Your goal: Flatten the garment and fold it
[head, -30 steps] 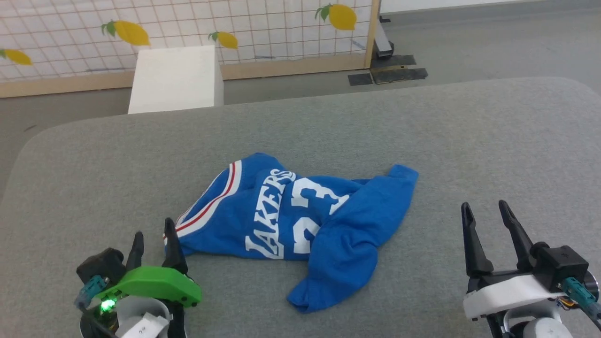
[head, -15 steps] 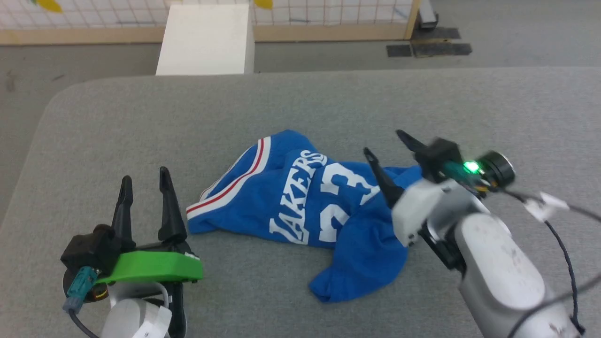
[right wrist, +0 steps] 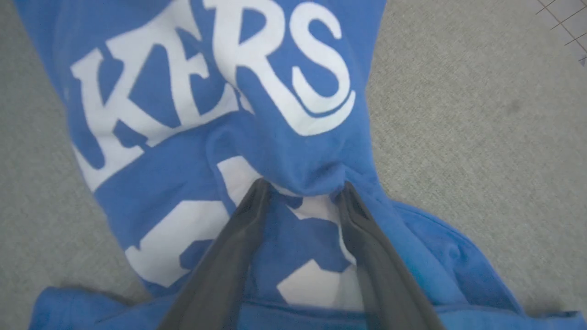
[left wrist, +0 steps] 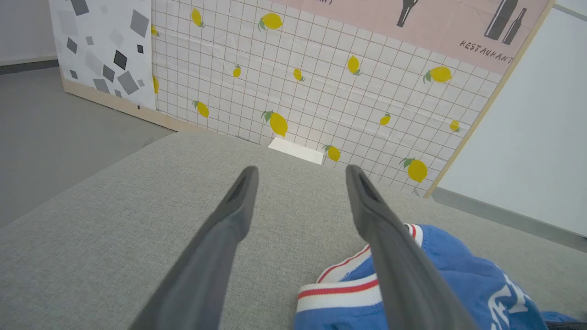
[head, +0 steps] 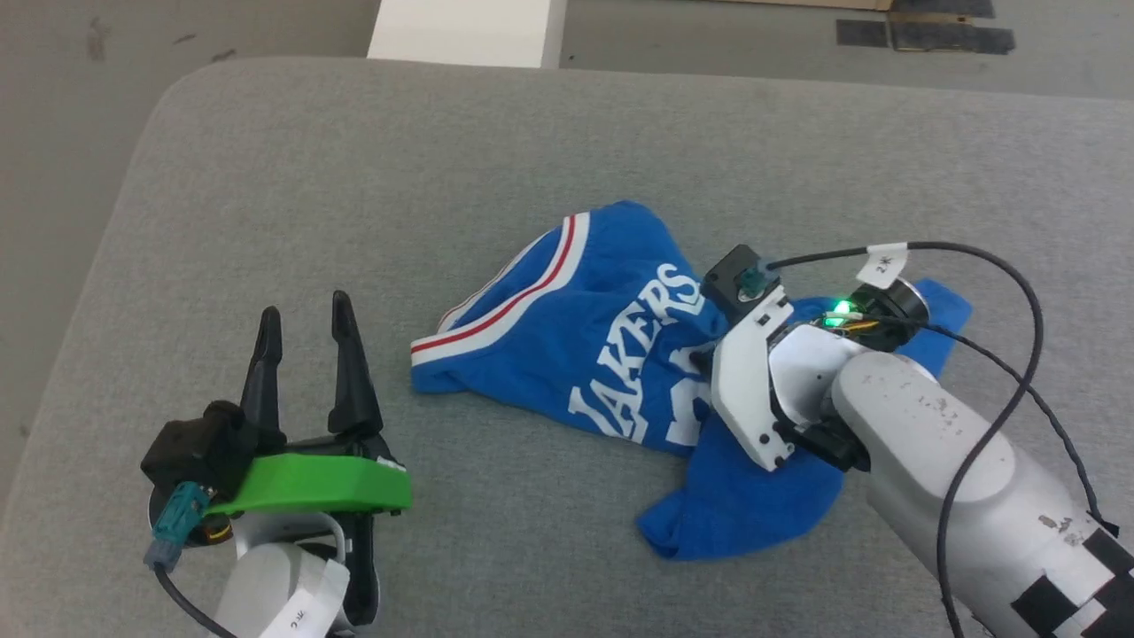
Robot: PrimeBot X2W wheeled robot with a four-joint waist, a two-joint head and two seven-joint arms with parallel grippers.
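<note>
Grey cloth table (head: 354,177), wide and soft, under it all. Blue shirt (head: 611,328) near its middle, crumpled, white LAKERS letters bent by folds, red-and-white band on the left, one flap flopped toward the robot. Right gripper (right wrist: 303,187) down in the bunched middle, fingers closing on a fold of cloth, likely set to grab and lift. Left gripper (head: 306,306) near the striped edge, spread wide, holding nothing, probably waiting.

head: high, steeply down on grey table (head: 266,177), shirt (head: 611,337) mid-frame.
left wrist: low over table, facing lemon-print screen (left wrist: 321,82).
right wrist: very close above shirt lettering.
shared: shirt, table in all three.
</note>
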